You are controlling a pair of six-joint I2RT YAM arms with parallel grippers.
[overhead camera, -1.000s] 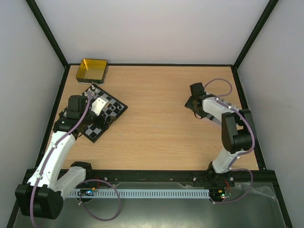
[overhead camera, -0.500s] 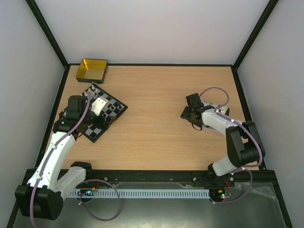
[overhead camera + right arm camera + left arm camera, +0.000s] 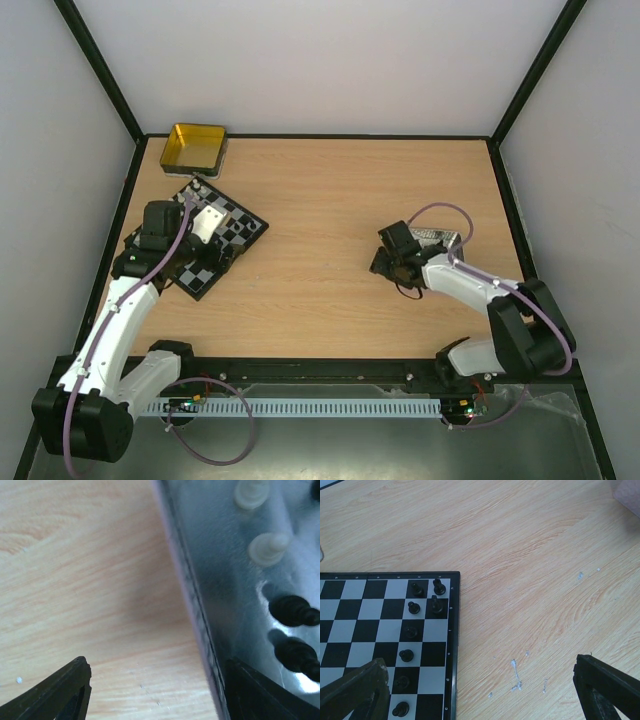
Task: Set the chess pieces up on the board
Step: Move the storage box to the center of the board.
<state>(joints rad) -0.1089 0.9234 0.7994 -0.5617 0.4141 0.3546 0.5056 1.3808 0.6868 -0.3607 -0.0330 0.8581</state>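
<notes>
The chequered board [image 3: 236,226] lies at the far left, partly under my left arm. In the left wrist view the board [image 3: 375,615] carries several black chess pieces [image 3: 413,607] in the two columns by its right rim. My left gripper [image 3: 480,697] is open and empty, one finger over the board, the other over bare table; it also shows from above [image 3: 212,232]. My right gripper [image 3: 157,695] is open and empty, its fingers either side of the rim of a grey tray [image 3: 210,595]. White pieces [image 3: 267,547] and black pieces [image 3: 292,611] lie in that tray.
A gold tin [image 3: 195,147] stands at the far left corner, behind the board. The grey tray [image 3: 441,239] sits at the right, partly hidden by my right arm [image 3: 470,285]. Black frame rails edge the table.
My right gripper has moved left and nearer across the table, and the grey tray seems to have shifted the same way. My left arm has not moved.
</notes>
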